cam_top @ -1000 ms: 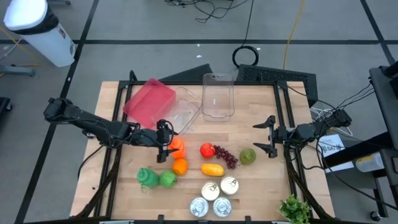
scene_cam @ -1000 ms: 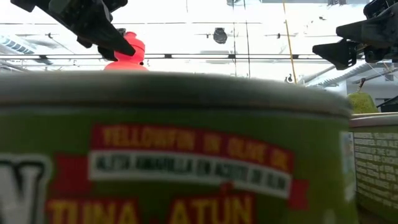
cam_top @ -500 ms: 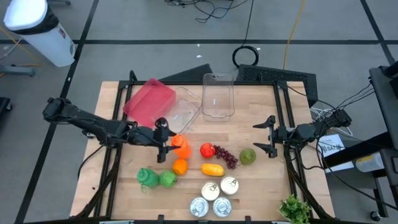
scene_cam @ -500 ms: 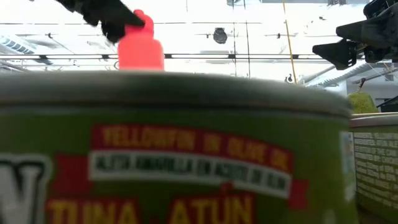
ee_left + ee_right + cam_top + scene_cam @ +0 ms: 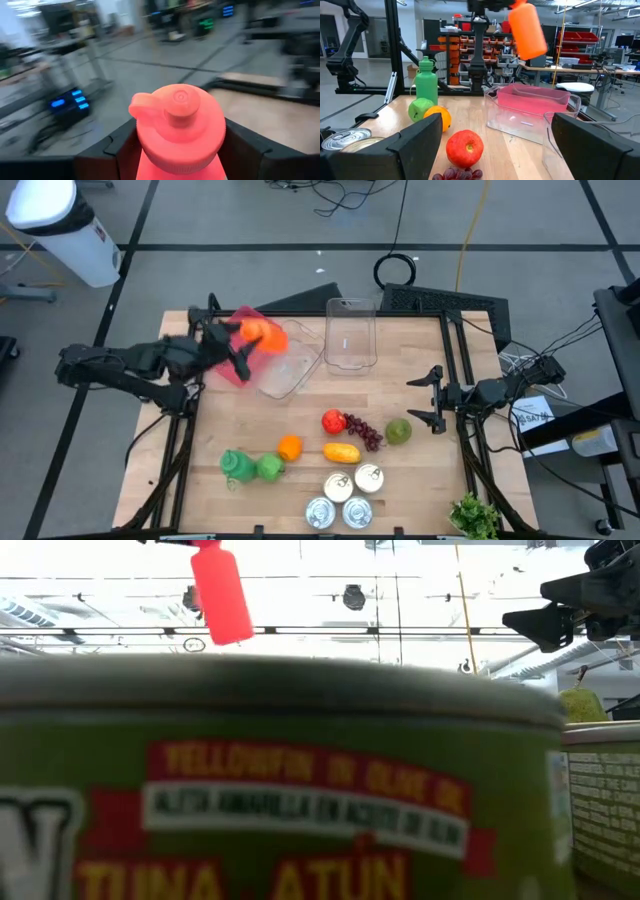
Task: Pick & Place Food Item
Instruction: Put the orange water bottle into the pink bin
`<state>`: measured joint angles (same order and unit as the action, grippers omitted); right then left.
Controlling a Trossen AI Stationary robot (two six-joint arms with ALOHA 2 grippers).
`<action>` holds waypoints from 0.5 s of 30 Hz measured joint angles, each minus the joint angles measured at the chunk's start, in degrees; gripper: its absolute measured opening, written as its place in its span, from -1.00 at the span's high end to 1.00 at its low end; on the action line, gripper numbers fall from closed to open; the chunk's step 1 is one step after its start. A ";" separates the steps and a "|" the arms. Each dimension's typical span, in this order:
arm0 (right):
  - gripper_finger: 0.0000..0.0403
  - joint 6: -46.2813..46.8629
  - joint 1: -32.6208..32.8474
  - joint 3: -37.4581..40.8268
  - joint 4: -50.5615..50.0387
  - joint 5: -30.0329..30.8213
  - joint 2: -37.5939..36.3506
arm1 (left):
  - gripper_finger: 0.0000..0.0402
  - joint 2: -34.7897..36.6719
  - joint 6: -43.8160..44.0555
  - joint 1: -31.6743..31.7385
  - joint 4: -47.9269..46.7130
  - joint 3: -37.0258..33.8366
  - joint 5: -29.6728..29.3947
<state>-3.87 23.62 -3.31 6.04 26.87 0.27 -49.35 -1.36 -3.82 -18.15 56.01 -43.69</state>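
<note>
Orange bottle held aloft over the red bin

The left gripper (image 5: pixel 232 345) is pinching the orange bottle (image 5: pixel 262 335) above the red bin (image 5: pixel 285 360). The right gripper (image 5: pixel 428 394), well right of that bin, is waiting with fingers spread.

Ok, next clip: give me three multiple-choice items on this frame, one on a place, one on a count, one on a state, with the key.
1. Where is the orange bottle?
A. lifted over the bins at the table's far left
B. lying beside the cans
C. in the right pincer

2. How many cans stand at the near edge?
A. two
B. four
C. six

3. How is the right pincer?
A. shut on the apple
B. open, holding nothing
C. shut on the grapes

Key: 1 A, the left pincer holds it above the red bin. 2 B, the high view shows four lids. 3 B, its fingers stand apart, nothing between them.
</note>
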 joint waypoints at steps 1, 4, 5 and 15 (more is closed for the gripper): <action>-0.77 -0.01 0.00 0.00 0.00 0.00 0.00 | -0.10 0.49 0.15 2.24 -0.65 -0.27 -0.40; -0.77 0.01 0.00 -0.02 0.00 0.00 0.00 | -0.12 0.94 0.90 10.42 -2.71 -1.80 -1.33; -0.77 0.01 0.00 -0.02 0.00 0.00 0.02 | -0.13 0.89 1.27 13.86 -2.87 -2.55 -1.05; -0.77 0.01 0.00 -0.01 0.00 0.00 0.00 | -0.10 -9.50 9.06 45.48 4.83 -8.13 23.20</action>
<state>-3.86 23.62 -3.33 6.04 26.87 0.27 -58.85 7.70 41.66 -13.32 47.88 -20.49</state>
